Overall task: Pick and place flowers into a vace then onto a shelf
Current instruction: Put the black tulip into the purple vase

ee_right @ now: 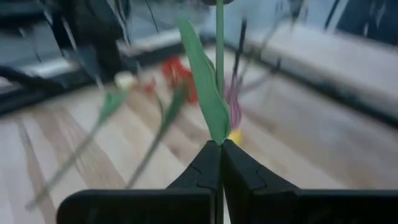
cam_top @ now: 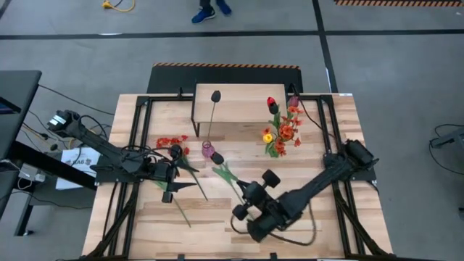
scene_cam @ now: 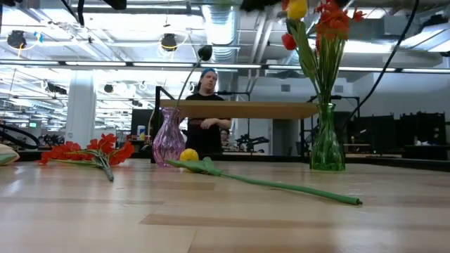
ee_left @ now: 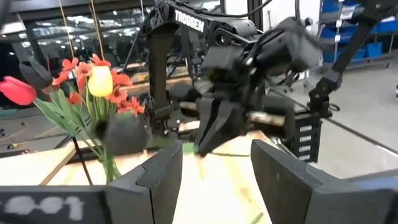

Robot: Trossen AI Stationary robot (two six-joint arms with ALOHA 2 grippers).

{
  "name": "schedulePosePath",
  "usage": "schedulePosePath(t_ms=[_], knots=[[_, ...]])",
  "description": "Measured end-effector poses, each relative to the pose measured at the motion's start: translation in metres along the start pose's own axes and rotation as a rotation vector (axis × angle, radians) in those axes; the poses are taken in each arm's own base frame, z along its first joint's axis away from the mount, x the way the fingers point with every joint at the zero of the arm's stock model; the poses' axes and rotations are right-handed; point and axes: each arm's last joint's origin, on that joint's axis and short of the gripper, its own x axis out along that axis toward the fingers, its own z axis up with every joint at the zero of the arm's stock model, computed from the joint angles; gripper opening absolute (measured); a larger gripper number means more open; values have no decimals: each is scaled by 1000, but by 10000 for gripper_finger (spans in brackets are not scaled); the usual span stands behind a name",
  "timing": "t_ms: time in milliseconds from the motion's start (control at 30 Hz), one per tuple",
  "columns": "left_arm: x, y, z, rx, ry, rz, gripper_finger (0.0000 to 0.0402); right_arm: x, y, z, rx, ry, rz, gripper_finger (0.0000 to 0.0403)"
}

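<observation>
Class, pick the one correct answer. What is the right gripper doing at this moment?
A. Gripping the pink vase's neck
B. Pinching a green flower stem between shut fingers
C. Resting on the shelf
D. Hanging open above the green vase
B: in the right wrist view, the right gripper has its fingers shut on a green stem with a leaf.

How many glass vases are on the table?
2. A pink vase stands near the table's middle, in front of the shelf. A green vase holding a bunch of flowers stands off the shelf's right end.

Bright, even overhead light from ceiling lamps; soft shadows on the tabletop [cam_top: 290, 217]; blurred wrist-view backgrounds.
</observation>
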Motion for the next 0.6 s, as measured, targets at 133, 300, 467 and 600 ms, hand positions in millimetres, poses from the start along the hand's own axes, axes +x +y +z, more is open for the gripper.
schedulePosePath(t_ms=[133,300,467,600], knots=[[8,-3,-3,20,-23,9,181,-21,6,9,-38,-133,4,0],[21,-2,-6,8,-94,51,181,-32,16,18,-99,-223,3,0],[34,2,-13,-41,-144,94,181,-28,23,26,-160,-252,9,0],[43,6,-19,-79,-174,111,181,-24,24,32,-192,-258,14,0]])
